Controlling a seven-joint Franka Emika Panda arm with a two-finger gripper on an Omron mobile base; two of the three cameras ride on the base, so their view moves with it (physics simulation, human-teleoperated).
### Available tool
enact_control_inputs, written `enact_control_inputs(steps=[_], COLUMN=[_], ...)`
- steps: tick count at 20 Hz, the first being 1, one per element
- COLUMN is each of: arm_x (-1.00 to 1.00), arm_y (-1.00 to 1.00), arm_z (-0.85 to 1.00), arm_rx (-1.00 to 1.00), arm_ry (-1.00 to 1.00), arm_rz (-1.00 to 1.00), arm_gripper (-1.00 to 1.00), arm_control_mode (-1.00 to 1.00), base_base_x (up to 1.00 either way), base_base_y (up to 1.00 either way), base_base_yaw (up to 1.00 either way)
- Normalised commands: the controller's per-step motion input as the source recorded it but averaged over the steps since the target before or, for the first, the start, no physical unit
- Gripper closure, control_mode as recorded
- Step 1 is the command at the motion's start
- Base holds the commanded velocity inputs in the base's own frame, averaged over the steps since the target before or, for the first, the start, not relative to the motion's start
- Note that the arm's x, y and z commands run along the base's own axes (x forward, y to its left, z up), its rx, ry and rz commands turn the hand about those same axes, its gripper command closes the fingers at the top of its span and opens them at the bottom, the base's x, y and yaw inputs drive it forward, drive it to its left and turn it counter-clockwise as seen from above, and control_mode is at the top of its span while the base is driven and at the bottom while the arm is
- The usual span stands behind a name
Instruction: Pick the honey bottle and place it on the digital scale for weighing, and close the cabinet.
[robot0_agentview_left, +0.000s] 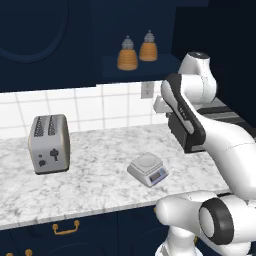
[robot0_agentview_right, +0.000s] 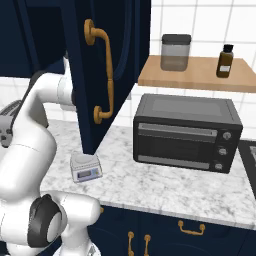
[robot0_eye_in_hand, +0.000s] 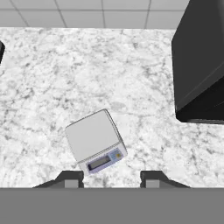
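Pincer (robot0_eye_in_hand: 111, 177) agape — above digital scale (robot0_eye_in_hand: 94, 139)

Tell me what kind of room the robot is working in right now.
A rendered home kitchen, by the look of it: a marble counter carrying a toaster, a toaster oven and a digital scale, with tiled wall behind.

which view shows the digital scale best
The hand view: it looks straight down on the digital scale, showing its bare plate and display whole. The left base view shows it smaller, at an angle, on the marble counter right of the toaster. The right base view shows it small, just below the open cabinet door.
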Motion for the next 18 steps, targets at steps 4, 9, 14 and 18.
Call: enact_control_inputs(steps=[4, 9, 14, 18], arm_x=[-0.35, -0.54, -0.34, -0.23], arm_y=[0.05, 0.06, 0.20, 0.32], arm_z=[0.00, 0.24, 0.60, 0.72], arm_rx=[0.00, 0.00, 0.00, 0.00], arm_ry=[-0.05, -0.16, -0.23, -0.33], arm_rz=[0.02, 0.02, 0.00, 0.00], arm_gripper=[-1.00, -1.00, -1.00, -1.00], arm_control_mode=[-1.00, -1.00, -1.00, -1.00], base_base_x=[0.00, 0.00, 0.00, 0.00], base_base_y=[0.00, 0.00, 0.00, 0.00], base_base_yaw=[0.00, 0.00, 0.00, 0.00])
